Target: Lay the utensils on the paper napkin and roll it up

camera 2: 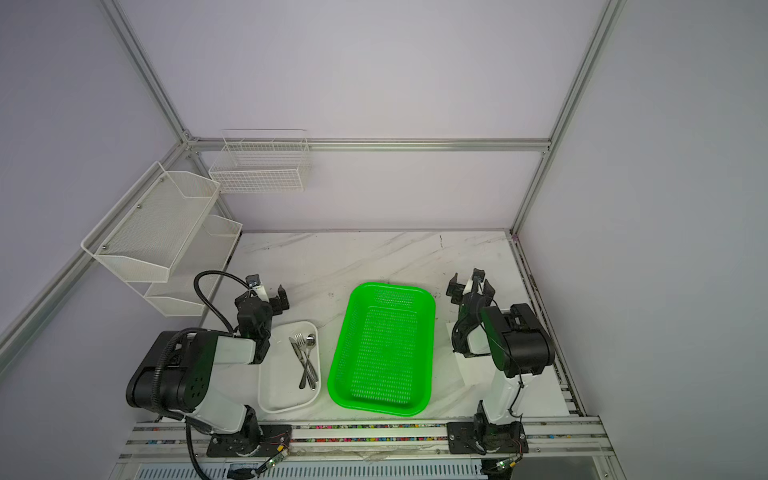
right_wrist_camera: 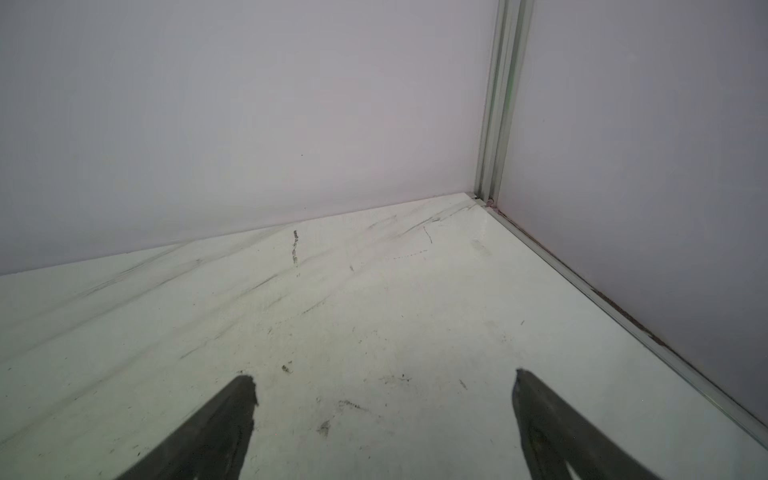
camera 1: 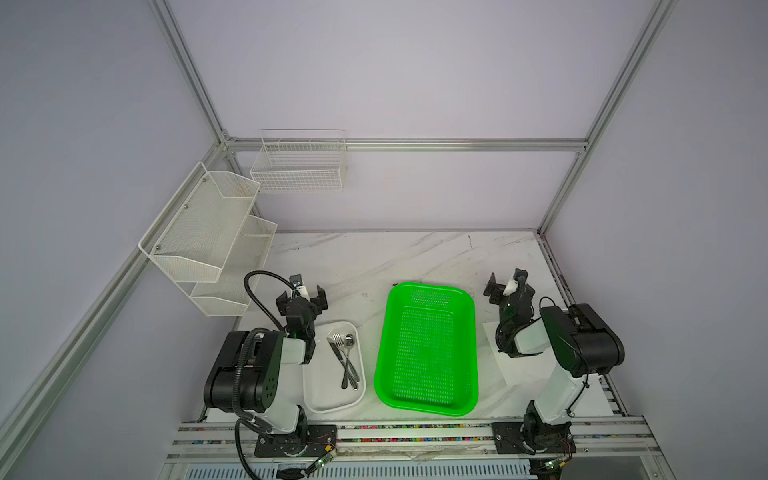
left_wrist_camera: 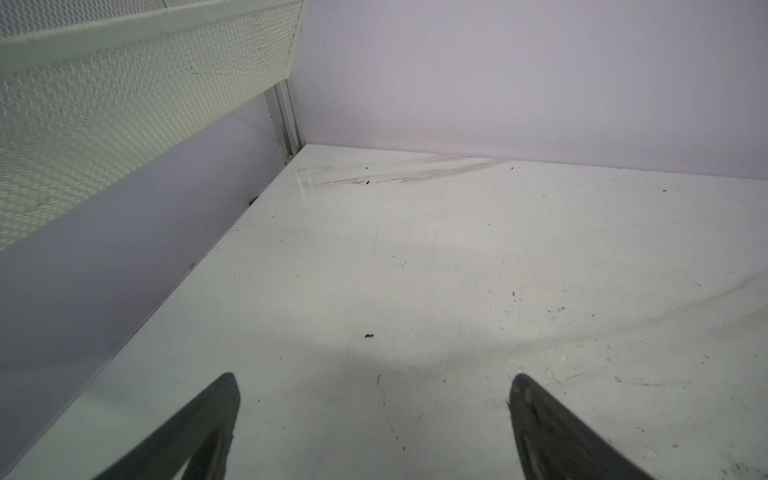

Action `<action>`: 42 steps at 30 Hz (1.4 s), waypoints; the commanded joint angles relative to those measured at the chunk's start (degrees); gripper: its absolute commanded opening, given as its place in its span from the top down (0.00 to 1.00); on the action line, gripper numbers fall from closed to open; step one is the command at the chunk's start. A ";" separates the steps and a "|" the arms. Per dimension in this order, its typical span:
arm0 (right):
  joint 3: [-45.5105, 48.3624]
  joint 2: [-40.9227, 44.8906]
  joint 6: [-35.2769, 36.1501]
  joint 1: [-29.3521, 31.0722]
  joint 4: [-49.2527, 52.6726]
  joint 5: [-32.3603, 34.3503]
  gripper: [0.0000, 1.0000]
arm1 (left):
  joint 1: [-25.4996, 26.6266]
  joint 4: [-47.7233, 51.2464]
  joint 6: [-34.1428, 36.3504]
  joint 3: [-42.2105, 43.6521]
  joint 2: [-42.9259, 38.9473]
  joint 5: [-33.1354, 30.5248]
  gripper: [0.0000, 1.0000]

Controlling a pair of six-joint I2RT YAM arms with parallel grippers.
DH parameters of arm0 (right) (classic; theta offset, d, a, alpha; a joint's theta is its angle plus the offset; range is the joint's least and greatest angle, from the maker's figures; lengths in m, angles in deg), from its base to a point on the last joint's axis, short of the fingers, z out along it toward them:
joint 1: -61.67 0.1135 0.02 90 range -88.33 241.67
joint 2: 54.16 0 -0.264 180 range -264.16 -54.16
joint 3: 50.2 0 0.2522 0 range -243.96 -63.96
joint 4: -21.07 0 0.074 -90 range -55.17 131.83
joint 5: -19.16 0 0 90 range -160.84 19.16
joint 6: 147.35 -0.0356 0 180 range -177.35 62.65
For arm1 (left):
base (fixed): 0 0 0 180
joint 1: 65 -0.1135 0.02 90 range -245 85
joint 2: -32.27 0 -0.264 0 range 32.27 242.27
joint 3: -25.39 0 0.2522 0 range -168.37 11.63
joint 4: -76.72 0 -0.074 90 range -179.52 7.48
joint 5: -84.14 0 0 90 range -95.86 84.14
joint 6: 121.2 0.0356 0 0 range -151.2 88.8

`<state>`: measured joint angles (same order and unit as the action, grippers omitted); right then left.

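Left wrist view shows the left gripper (left_wrist_camera: 374, 378) with its two dark fingers spread wide over bare counter (left_wrist_camera: 457, 249), gripping nothing, pointed at the back left corner beneath a white mesh shelf (left_wrist_camera: 124, 104). The right wrist view shows the same for the right gripper (right_wrist_camera: 382, 378): fingers wide apart, empty, facing the back right corner. In both top views the utensils (camera 1: 344, 359), a fork, spoon and knife, lie overlapped with crossing handles inside a white tray (camera 1: 316, 399) near the front edge of the counter, just beside the left arm. A green basket (camera 1: 384, 332) sits in the middle towards the front. The paper napkin (camera 1: 519, 372) lies flat near the front right corner, partly beneath the right arm. Nothing has been moved to the napkin yet, so the step in hand is probably the first pick from the tray. To do it well, the left gripper should swing back over the tray, line its fingers across a handle rather than along it, and take whichever piece lies on top so the others are not dragged. The carry must pass over the basket, and the right arm should clear the napkin without scuffing the thin sheet.
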<state>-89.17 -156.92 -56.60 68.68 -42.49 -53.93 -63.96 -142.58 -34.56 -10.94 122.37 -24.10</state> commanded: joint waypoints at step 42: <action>-21.83 27.18 -18.97 -0.33 74.84 -37.28 0.03 | -0.27 61.48 -27.00 -14.24 -37.65 11.32 0.00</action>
<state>-109.70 -130.45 -72.60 68.37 14.86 -77.56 -64.15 -94.91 -55.65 -20.79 87.92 -24.52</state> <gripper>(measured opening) 0.974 0.995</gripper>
